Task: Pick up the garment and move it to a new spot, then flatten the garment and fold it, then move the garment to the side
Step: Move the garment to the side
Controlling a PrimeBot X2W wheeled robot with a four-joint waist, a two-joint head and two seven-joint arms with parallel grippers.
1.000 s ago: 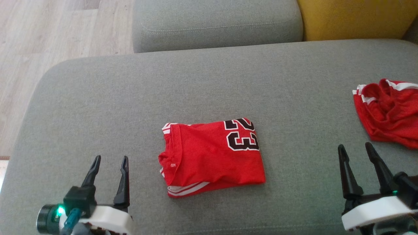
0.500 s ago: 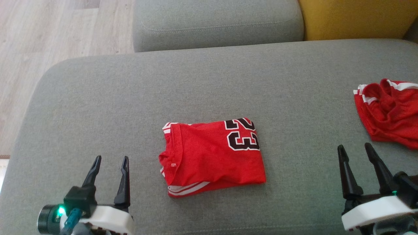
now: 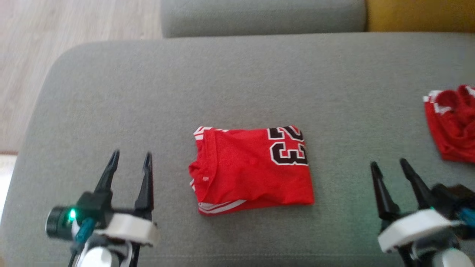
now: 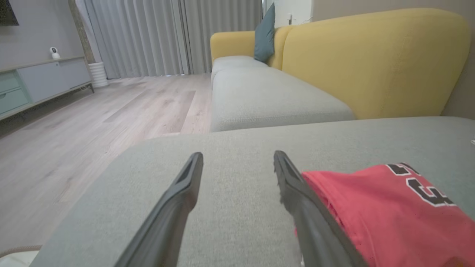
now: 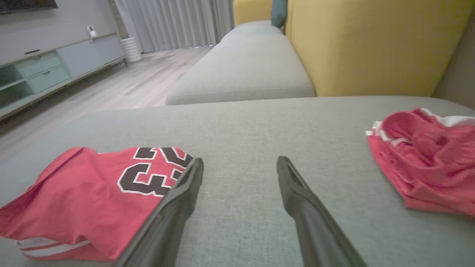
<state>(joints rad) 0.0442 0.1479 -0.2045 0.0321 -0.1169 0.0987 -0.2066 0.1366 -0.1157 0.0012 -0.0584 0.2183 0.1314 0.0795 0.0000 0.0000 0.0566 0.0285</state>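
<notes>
- the folded red jersey lies flat in the middle of the grey cushion, a little toward the cushion's near edge.
- it is a tidy rectangle: black-and-white number at the corner far and right, white stripes peeking out along the side nearest the cushion's front edge.
- the left gripper hovers over the cushion's near left part. its two dark fingers are spread wide with nothing between them, only grey fabric showing through the gap.
- the right gripper hangs over the cushion's near right part, fingers just as wide apart and gripping nothing.
- both grippers point toward the cushion's far edge, with the jersey between them and touched by neither.
- a crumpled red garment with white trim sits bunched at the cushion's right edge, well apart from the jersey.
- beyond the cushion's far edge there is a second grey seat, with a yellow backrest off to its right.
- pale wood floor runs past the cushion's left side.
- the head view is slightly blurred, so fine fold lines on the jersey cannot be made out.
</notes>
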